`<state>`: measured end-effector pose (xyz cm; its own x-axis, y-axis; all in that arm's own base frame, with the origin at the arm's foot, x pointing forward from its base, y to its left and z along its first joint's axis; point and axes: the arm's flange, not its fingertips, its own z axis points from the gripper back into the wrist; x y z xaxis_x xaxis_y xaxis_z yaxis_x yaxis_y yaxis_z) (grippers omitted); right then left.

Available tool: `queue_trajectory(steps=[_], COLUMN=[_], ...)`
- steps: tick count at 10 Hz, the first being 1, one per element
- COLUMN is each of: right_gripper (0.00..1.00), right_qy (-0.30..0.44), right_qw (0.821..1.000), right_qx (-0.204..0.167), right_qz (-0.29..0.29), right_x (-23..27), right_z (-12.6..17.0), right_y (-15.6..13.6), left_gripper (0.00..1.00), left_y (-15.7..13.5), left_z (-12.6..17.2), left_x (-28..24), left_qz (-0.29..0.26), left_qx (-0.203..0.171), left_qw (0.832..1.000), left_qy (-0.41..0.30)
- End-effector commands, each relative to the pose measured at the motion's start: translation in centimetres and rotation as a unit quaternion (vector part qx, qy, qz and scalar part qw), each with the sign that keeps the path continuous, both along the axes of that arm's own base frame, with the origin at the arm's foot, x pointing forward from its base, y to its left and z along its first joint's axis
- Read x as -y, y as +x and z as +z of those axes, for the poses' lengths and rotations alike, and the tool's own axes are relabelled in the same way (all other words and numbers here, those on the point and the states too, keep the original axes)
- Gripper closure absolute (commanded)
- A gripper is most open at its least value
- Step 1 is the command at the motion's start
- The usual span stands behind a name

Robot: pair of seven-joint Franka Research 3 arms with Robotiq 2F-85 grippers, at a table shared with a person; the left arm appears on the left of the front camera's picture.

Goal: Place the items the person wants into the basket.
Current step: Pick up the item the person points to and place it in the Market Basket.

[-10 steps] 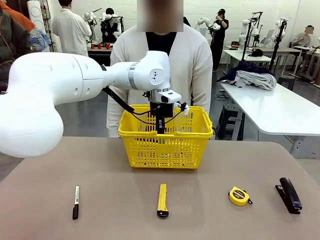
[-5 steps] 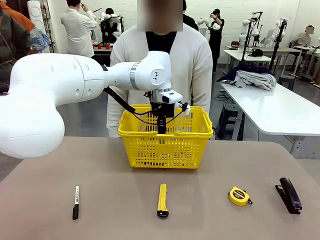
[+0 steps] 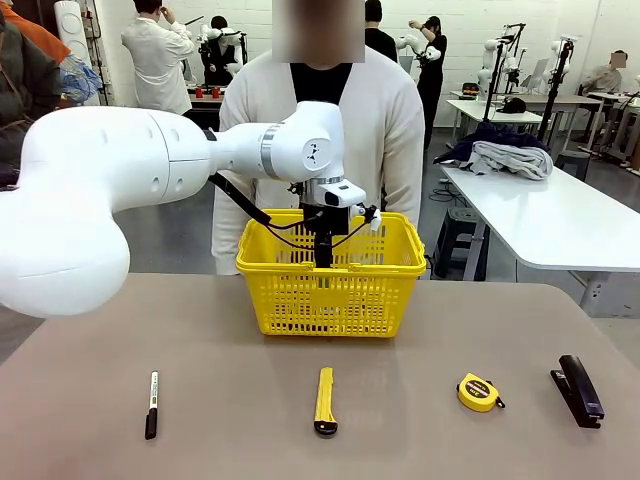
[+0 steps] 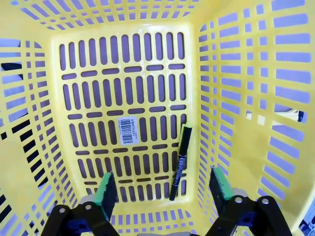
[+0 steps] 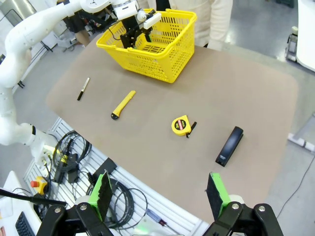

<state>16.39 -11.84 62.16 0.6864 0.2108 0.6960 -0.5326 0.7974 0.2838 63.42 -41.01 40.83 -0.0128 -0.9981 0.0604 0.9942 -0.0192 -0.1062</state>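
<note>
- Left arm (image 3: 150, 170) enters from the left of the frame and reaches over the basket (image 3: 330, 295); its wrist points down into the open top.
- Left fingers (image 4: 106, 189) are spread wide apart with nothing between them, hanging above the basket floor.
- Thin black pen (image 4: 179, 160) lies flat on the slotted basket floor, low and right of centre in the left wrist view, close along the right-hand wall. It is clear of both fingers.
- White barcode label (image 4: 129, 130) is stuck on the basket floor, just left of the pen.
- Basket stands at the far middle of the tabletop (image 3: 200, 330), directly in front of the person (image 3: 385, 130), who stands behind it.
- Black marker with a white band (image 3: 151, 404) lies on the tabletop, lower left of the front frame, well apart from the basket.
- Yellow utility knife (image 3: 324, 400) lies at lower centre, black end toward the near edge.
- Round yellow tape measure (image 3: 478, 392) sits at lower right; the black stapler (image 3: 580, 390) lies further right, near the edge.
- Right fingers (image 5: 103, 192) are apart and empty, held high above the near edge of the tabletop, looking down on the whole layout.
</note>
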Motion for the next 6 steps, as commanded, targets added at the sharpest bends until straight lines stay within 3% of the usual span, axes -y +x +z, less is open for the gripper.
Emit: queue_trajectory(steps=[1, 2, 3, 5, 6], right_gripper=[0.00, 0.00, 0.00, 0.00, 0.00], right_qy=[0.004, 0.004, 0.004, 0.004, 0.004], right_qw=[1.000, 1.000, 1.000, 1.000, 1.000], right_qx=[0.002, 0.002, 0.002, 0.002, 0.002], right_qz=[0.009, 0.009, 0.009, 0.009, 0.009], right_x=[-0.1, -0.1, -0.1, -0.1, -0.1], right_z=[-0.1, -0.1, -0.1, -0.1, -0.1], right_y=[0.0, 0.0, 0.0, 0.0, 0.0], left_gripper=[0.00, 0.03, 0.03, 0.03, 0.03], left_y=[0.7, 0.1, -1.6, -8.1, -13.0], left_z=[0.8, 2.6, 6.8, 17.8, 22.4], left_x=[0.6, 0.3, -0.8, -6.6, -10.8], left_qz=[-0.009, -0.001, -0.012, -0.012, 0.016], left_qx=[0.020, 0.026, 0.050, 0.111, 0.156], left_qw=[1.000, 0.999, 0.998, 0.994, 0.988], left_qy=[0.017, 0.033, 0.029, 0.005, 0.016])
